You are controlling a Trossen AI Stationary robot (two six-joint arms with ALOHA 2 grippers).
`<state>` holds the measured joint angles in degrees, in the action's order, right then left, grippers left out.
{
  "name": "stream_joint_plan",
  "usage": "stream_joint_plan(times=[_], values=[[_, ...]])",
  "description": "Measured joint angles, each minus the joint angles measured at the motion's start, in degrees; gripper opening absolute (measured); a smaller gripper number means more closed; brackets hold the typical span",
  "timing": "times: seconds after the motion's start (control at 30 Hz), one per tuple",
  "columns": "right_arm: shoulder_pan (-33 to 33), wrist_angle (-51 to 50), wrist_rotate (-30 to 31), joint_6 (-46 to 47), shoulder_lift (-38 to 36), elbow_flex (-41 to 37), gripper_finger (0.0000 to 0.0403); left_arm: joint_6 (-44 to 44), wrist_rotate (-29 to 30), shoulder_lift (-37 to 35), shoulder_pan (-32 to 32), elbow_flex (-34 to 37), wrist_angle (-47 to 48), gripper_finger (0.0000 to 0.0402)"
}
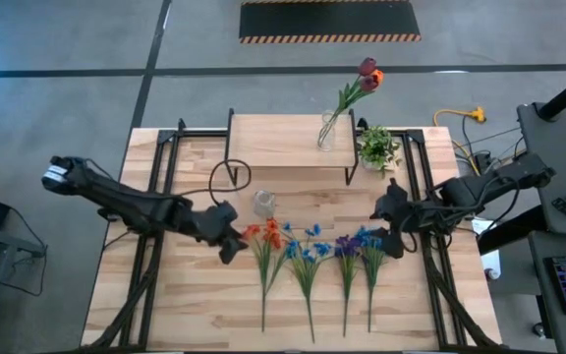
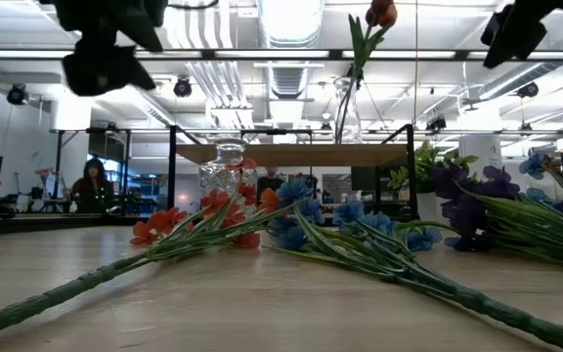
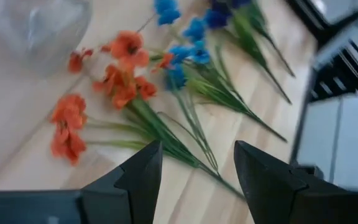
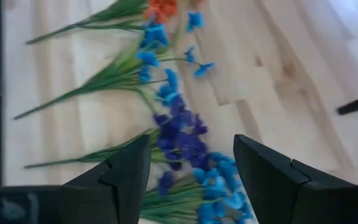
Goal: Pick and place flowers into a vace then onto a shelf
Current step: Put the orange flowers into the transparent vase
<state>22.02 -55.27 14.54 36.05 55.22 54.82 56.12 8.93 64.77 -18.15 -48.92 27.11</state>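
While both arms hang above the table, the left gripper [image 1: 230, 244] stands parted and empty just beside the orange flowers [image 1: 266, 236]; an empty glass vase [image 1: 262, 204] sits just beyond it. The right gripper [image 1: 393, 239], partly open and empty, hovers beside the purple flowers [image 1: 346, 246]. Farther off, the shelf [image 1: 283, 141] carries a vase with red tulips [image 1: 367, 76].

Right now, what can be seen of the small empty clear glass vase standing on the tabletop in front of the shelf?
The small clear glass vase stands upright on the light wooden tabletop, in front of the low plank-topped shelf. It looks like transparent glass with a bulbous, faceted body and narrower neck, and holds no flowers. The heads of the orange-red flowers lie close beside it. No gripper touches it.
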Motion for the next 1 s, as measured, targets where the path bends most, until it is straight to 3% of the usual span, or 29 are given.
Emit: stream_joint_plan(times=[0.2,0.43,0.67,1.0], values=[[-0.02,-0.61,3.68,-0.06,-0.43,-2.18,0.0219,15.74,2.40,8.33,-4.25,-0.97,-0.20,0.0182],[-0.02,-1.51,3.72,-1.83,-1.30,-3.03,0.0219,26.63,2.45,19.08,-5.58,-5.67,0.02,0.0182],[-0.02,-1.52,5.07,-3.37,-3.04,-3.61,0.0219,33.27,2.31,28.33,-5.53,-10.91,1.15,0.0182],[-0.02,-1.48,5.14,-4.55,-6.56,-5.21,0.0219,34.65,2.29,38.10,-5.21,-18.82,3.14,0.0182]])
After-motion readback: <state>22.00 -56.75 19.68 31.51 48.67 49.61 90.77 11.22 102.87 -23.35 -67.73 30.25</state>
